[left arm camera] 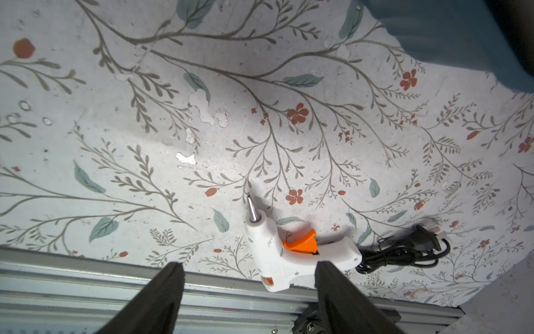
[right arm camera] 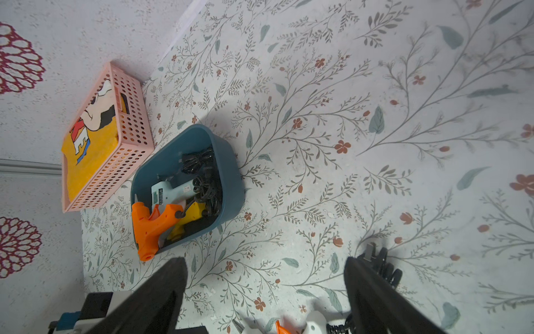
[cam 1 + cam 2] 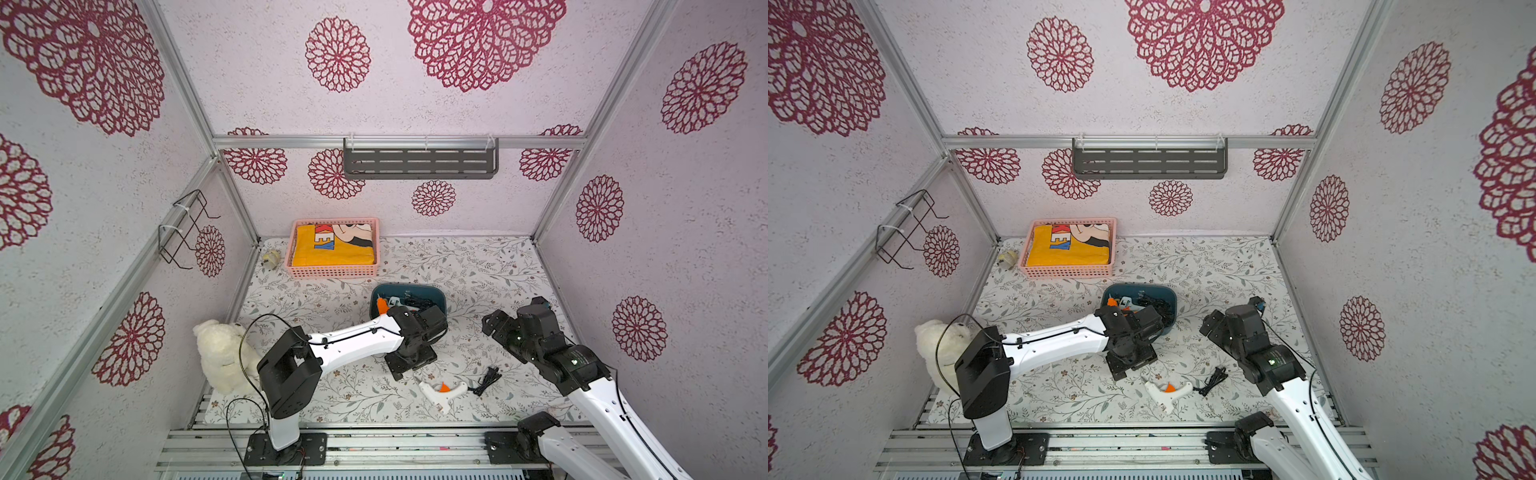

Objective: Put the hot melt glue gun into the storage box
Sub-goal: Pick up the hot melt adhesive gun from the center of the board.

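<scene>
The hot melt glue gun point(image 3: 441, 392) point(image 3: 1167, 392) is white with an orange trigger. It lies flat near the table's front edge, its black cord point(image 3: 487, 380) bundled to its right. The storage box point(image 3: 437, 293) point(image 3: 1144, 287), a teal tub, stands mid-table and holds other glue guns and black cords. My left gripper point(image 3: 398, 372) point(image 1: 250, 273) hangs open just left of and above the white gun point(image 1: 277, 251), holding nothing. My right gripper point(image 3: 491, 327) point(image 2: 265, 270) is open and empty, right of the box point(image 2: 231, 176).
A pink perforated basket point(image 3: 332, 272) with a yellow cloth stands at the back left. A cream plush bear point(image 3: 220, 357) sits at the front left. An aluminium rail point(image 1: 86, 277) runs along the front edge. A grey shelf point(image 3: 419, 164) hangs on the back wall.
</scene>
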